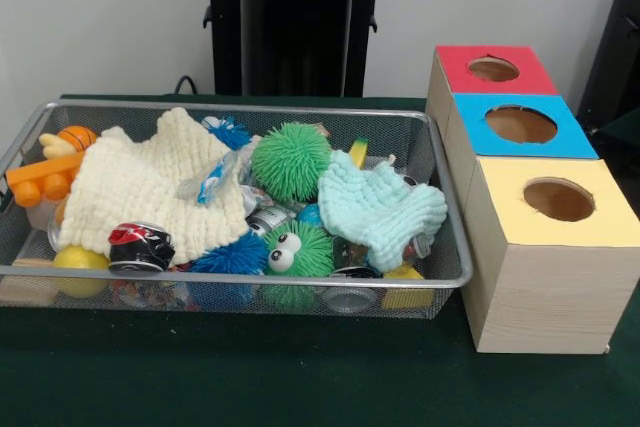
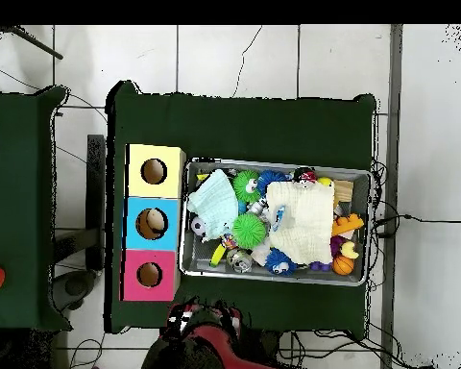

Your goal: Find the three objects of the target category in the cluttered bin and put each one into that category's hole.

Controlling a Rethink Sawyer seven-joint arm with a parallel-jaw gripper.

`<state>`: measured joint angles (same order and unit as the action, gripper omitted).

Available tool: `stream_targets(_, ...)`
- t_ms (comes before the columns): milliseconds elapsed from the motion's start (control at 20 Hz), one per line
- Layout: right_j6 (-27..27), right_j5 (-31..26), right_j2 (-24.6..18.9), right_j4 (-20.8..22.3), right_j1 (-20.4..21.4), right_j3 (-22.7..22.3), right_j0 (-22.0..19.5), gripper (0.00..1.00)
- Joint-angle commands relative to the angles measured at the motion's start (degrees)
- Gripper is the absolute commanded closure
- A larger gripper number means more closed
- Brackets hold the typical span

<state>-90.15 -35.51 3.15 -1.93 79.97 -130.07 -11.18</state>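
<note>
A wire mesh bin (image 1: pixel 250 107) holds a jumble of things. A cream cloth (image 1: pixel 150 187) covers its left half and a mint cloth (image 1: pixel 380 207) lies at its right. Between them sit a green spiky ball (image 1: pixel 290 160), a green spiky ball with eyes (image 1: pixel 297 250) and a blue spiky ball (image 1: pixel 232 257). A crushed can (image 1: pixel 138 245) lies by the front rim. To the right, a wooden box has a red hole (image 1: pixel 493 69), a blue hole (image 1: pixel 521 124) and a yellow hole (image 1: pixel 558 199). The gripper and the red arm (image 2: pixel 210 336) appear in the overhead view, drawn back at the table's edge.
An orange toy (image 1: pixel 50 172) and a yellow ball (image 1: pixel 80 259) lie at the bin's left end. More cans and yellow pieces are partly buried along the front rim. In the overhead view the bin (image 2: pixel 367 231) sits beside the box (image 2: pixel 154 197) on a green table cover.
</note>
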Motion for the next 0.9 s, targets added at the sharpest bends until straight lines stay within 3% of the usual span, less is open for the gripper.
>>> stream_targets(50,4.42,5.27,-5.44,-1.43,-2.07,-4.67,-2.36,0.00)
stream_targets(100,11.80,7.71,-4.21,-3.97,4.99,-5.88,-3.61,0.00)
stream_targets(300,10.38,-6.69,-0.71,-2.91,11.32,1.55,-1.59,0.00)
stream_targets(500,8.78,-17.89,-0.76,-1.79,14.41,8.22,-1.49,0.00)
stream_targets(900,6.22,-30.70,-1.37,-0.03,15.90,17.05,-1.39,0.00)
